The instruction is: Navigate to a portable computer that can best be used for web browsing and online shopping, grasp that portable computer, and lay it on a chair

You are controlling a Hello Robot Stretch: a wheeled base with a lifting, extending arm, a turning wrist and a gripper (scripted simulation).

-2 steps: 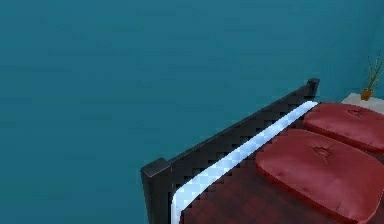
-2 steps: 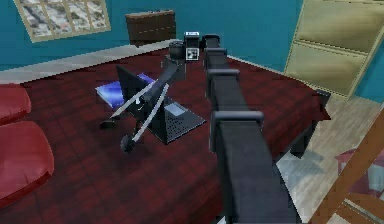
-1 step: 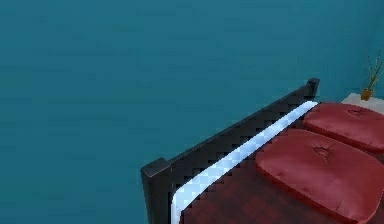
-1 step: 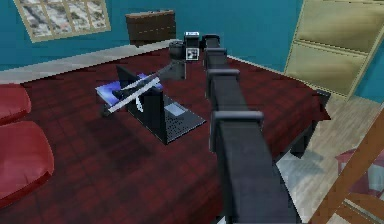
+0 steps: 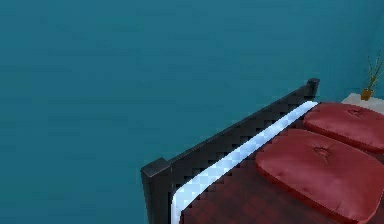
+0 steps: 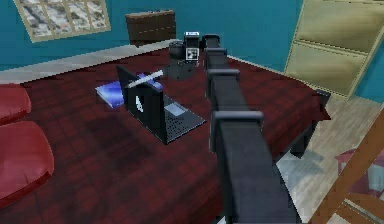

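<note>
Reach for the laptop under way: the laptop [image 6: 150,100] stands open in the middle of the bed [image 6: 90,170], screen upright and well in from every edge. A flat blue thing [image 6: 112,95] lies just beside it on the side toward the pillows [image 6: 15,150].

The arm [image 6: 240,140] stretches out across the cover, to the right of the laptop in the arm side view. The gripper [image 6: 186,52] hangs out near the bed's far edge, beyond the computer. How its fingers stand cannot be told, nor whether it holds anything. The laptop rests on the cover, so the grasp looks not yet made.

The next move probably calls for drawing the arm back and shifting the base, so that the gripper lines up with the laptop. A lowering onto its base or screen edge would follow. The upright screen could fold or tip if struck from the side, and the blue thing may be nudged.

Room to move is tight ahead. In the forward view the headboard [image 5: 230,130] and the teal wall [image 5: 100,80] stand near, with a nightstand [image 5: 365,100] at the far corner. Open floor [image 6: 345,120] lies past the foot of the bed, though a wooden frame [image 6: 365,175] crowds the arm side view's lower right corner.
</note>
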